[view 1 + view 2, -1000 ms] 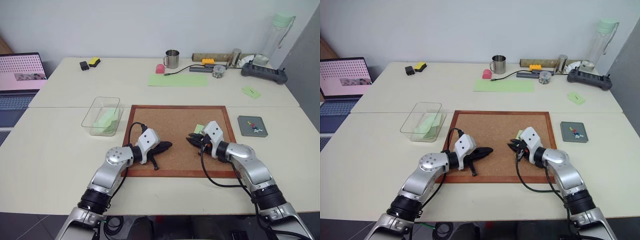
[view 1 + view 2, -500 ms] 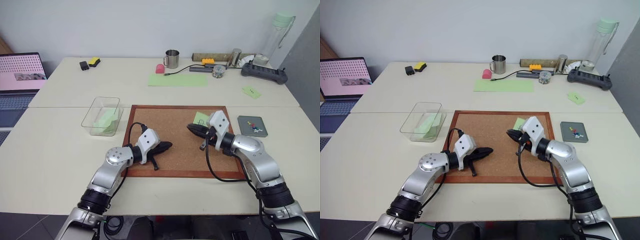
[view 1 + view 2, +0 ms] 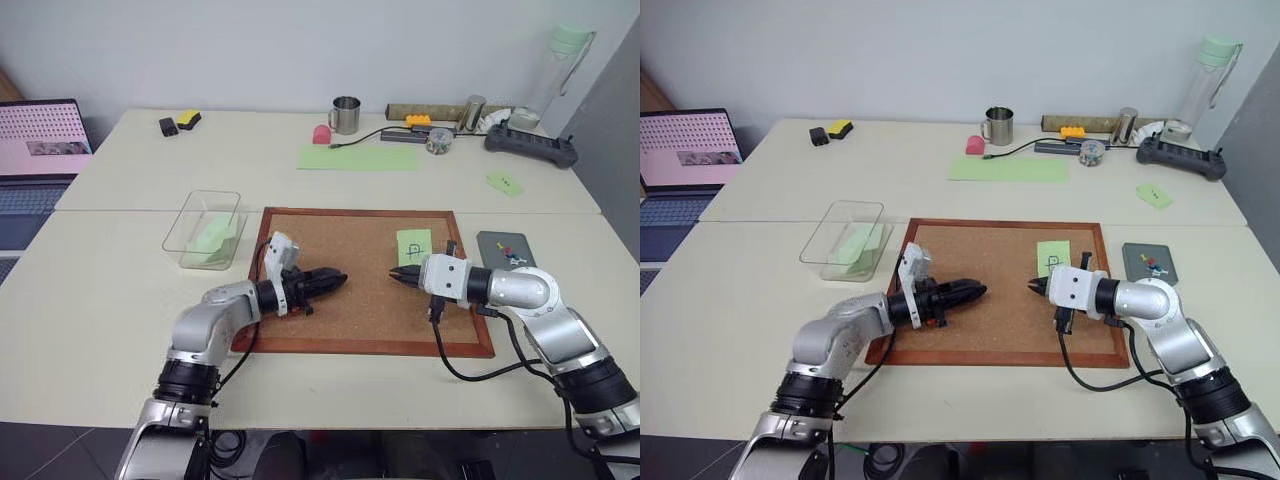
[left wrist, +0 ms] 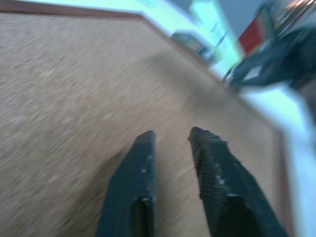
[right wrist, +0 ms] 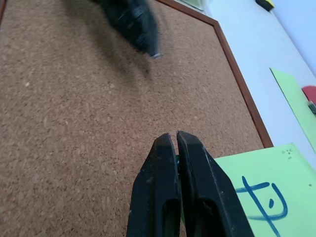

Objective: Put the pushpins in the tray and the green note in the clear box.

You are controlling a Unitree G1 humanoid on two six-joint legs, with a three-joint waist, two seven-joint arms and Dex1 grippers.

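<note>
The light-green square sticky note (image 3: 412, 246) with its handwritten mark is held above the brown corkboard (image 3: 350, 310), in the closed right gripper (image 3: 395, 277). The left gripper (image 4: 170, 140) is seen slightly parted, empty.

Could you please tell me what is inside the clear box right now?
The clear box holds light-green paper lying against its bottom, seen through its transparent walls. Whether that is one sheet or several I cannot tell, nor whether anything lies beneath it.

Light-green note (image 3: 413, 246) with a dark handwritten mark, brown speckled corkboard (image 3: 350, 300), dark-grey tray (image 3: 501, 246).
</note>
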